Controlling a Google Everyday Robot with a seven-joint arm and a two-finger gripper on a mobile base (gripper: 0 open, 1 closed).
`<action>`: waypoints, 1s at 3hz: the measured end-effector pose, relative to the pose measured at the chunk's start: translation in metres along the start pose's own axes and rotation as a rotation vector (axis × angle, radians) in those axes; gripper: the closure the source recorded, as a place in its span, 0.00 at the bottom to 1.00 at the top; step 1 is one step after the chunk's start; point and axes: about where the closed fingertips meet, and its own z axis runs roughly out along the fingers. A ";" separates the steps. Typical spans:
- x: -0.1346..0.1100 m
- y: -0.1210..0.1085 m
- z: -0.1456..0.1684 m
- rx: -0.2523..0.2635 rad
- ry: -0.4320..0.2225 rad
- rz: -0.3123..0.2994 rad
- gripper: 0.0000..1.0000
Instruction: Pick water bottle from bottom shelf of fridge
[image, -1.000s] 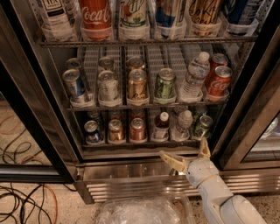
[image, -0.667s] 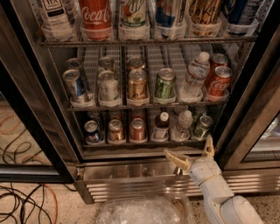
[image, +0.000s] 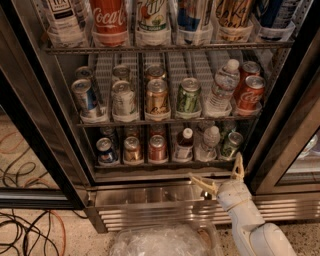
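Gripper (image: 215, 168) is held low at the fridge (image: 145, 196) base, just below the bottom shelf (image: 170, 164). Fingers are spread wide with nothing held, likely pre-opened for the water bottle (image: 209, 144). It is seated upright in a front cup between a dark-liquid bottle (image: 184, 145) and a green can (image: 231, 145): clear, ribbed, white-capped.

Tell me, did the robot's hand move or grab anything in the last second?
The gripper edged a little downward, below the bottom shelf of the fridge, with its fingers spread open. It has taken hold of nothing. The water bottle stayed in its lane on that shelf, and the cans and other bottles did not move.
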 end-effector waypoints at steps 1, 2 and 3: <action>0.010 0.002 0.002 0.014 0.061 0.040 0.00; 0.028 0.002 0.007 0.023 0.142 0.082 0.00; 0.041 -0.002 0.025 0.034 0.139 0.079 0.00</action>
